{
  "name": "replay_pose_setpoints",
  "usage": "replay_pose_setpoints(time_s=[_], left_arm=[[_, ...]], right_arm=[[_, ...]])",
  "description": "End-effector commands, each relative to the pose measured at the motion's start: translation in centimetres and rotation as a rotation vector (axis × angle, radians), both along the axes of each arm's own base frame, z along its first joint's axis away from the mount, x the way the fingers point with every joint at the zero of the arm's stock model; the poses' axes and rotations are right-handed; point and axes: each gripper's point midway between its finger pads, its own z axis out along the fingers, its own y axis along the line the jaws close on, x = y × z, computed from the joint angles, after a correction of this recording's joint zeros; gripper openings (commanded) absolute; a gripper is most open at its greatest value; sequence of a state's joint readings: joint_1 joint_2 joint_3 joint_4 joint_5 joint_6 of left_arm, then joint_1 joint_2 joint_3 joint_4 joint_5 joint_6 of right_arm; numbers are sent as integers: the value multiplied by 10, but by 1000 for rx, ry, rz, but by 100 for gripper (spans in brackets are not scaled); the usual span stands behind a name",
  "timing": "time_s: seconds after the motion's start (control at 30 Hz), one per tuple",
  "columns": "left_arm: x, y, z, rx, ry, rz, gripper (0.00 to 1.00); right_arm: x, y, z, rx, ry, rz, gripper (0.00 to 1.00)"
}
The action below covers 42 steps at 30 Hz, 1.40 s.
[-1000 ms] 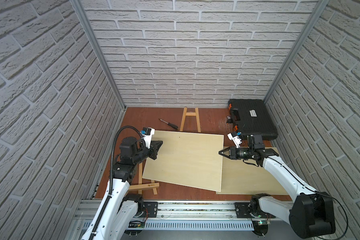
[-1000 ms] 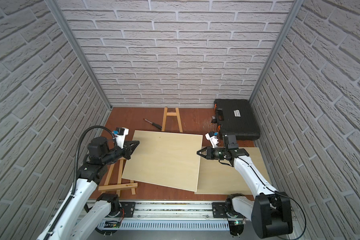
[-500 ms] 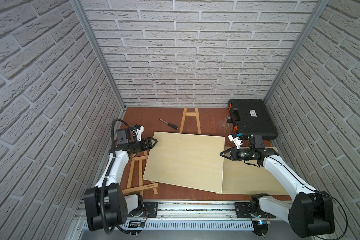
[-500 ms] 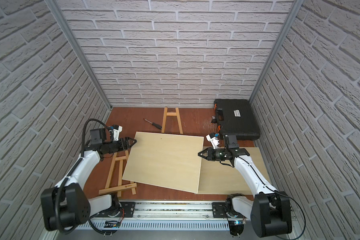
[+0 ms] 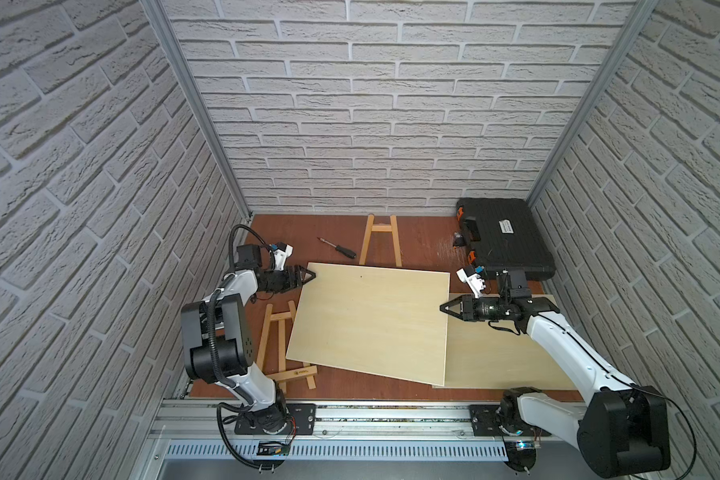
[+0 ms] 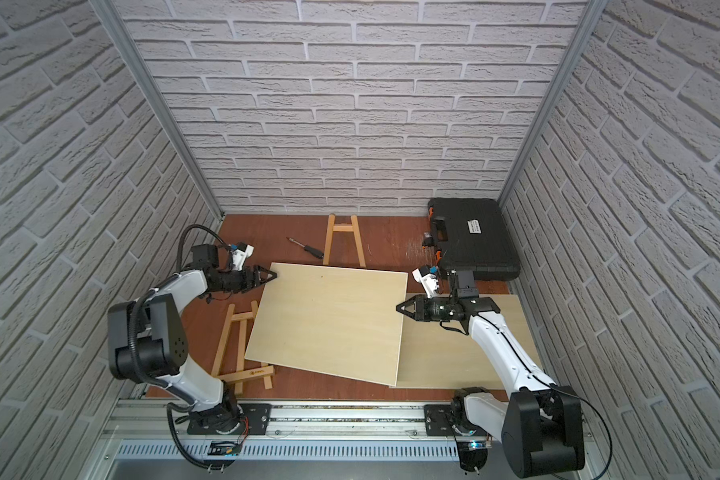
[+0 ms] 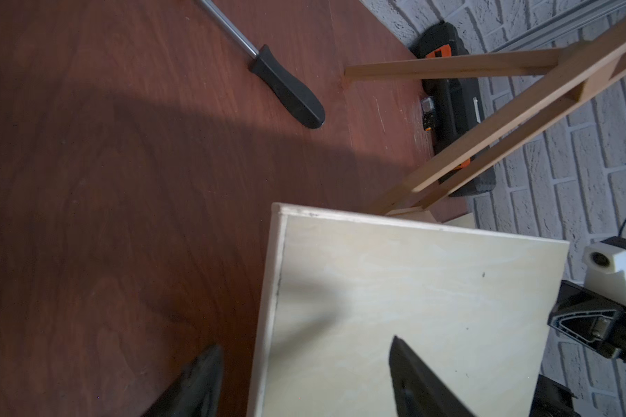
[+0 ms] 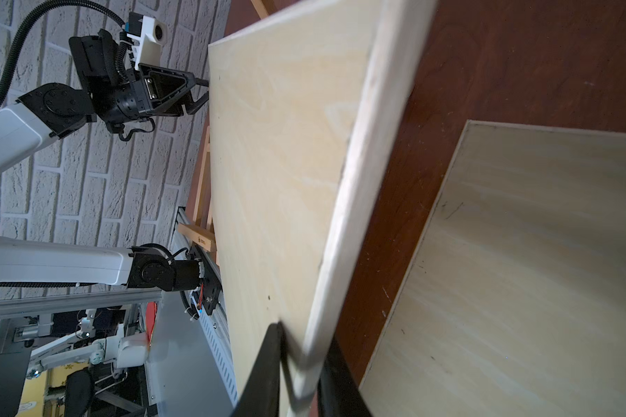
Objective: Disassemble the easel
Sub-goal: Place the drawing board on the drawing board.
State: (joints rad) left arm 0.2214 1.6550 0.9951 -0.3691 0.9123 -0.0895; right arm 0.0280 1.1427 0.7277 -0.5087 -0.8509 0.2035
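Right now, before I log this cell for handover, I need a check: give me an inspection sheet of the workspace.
Surface: brown wooden table, scratched near the case.
Job's things: upper board overlaps lower board; easel frame lies flat, partly under the upper board; second easel frame beyond its far edge.
Clutter: screwdriver; closed black tool case.
End effectors: left end effector open at the upper board's corner; right end effector shut on its opposite edge.
Cables: black conduit loops along the left arm.
Surroundings: brick-pattern walls; metal rail in front.

A black tool case [image 5: 501, 237] and screwdriver [image 5: 337, 248] lie near the back wall.
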Motion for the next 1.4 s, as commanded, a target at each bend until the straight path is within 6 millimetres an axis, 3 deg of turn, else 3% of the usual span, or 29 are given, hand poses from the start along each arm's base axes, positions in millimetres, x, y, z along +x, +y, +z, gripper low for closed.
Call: replay_pose_setpoints(time_s=[0.0, 0.53, 0.83, 1.03, 1.17, 1.37], left_arm=[[3, -10, 12, -107, -85, -60, 69], [-3, -48, 10, -288, -52, -176, 36], [-6, -61, 18, -318, -50, -208, 0], [-13, -71, 26, -293, -36, -207, 0], [-20, -76, 34, -271, -19, -186, 0], [-25, -86, 37, -269, 26, -140, 0]], right_arm=[[33, -23, 10, -181, -244, -39, 6], [47, -25, 12, -173, -247, -86, 6], [50, -25, 18, -162, -247, -97, 6], [49, -30, 18, -202, -227, -100, 6], [48, -37, 7, -256, -178, -118, 7], [49, -47, -17, -298, -94, -165, 20]])
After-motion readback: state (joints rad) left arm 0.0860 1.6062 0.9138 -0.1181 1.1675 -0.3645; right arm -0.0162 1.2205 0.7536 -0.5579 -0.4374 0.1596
